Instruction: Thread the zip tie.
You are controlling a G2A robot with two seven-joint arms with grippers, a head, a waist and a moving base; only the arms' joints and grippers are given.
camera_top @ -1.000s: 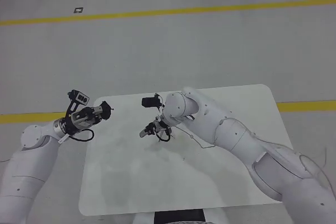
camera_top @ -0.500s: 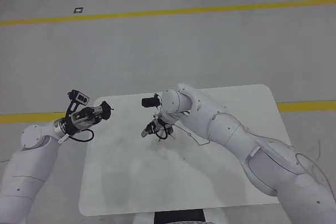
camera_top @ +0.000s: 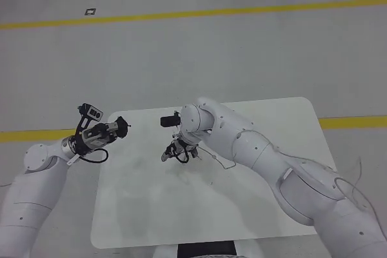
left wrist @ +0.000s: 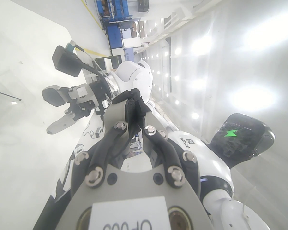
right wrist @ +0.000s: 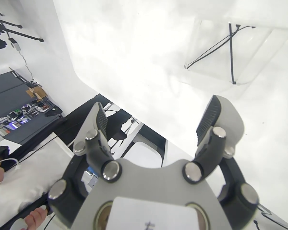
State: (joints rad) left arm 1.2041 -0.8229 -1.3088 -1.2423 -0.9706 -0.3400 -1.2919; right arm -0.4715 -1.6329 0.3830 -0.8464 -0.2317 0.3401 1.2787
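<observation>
Three black zip ties lie crossed in a shallow clear tray on the white table. My right gripper hangs open a short way off the tray, nothing between its fingers. From above it sits over the table's far-left part. My left gripper is held off the table's left edge, pointing toward the right one. Its fingers are pressed together, and something black is held at their tips. The left wrist view shows the open right gripper and one zip tie.
The table's rounded edge runs close behind the right gripper, with floor and dark equipment beyond it. The near and right parts of the tabletop are bare white surface.
The right arm has swung a little to the left and its gripper has shifted slightly over the table. The left arm has stayed still.
</observation>
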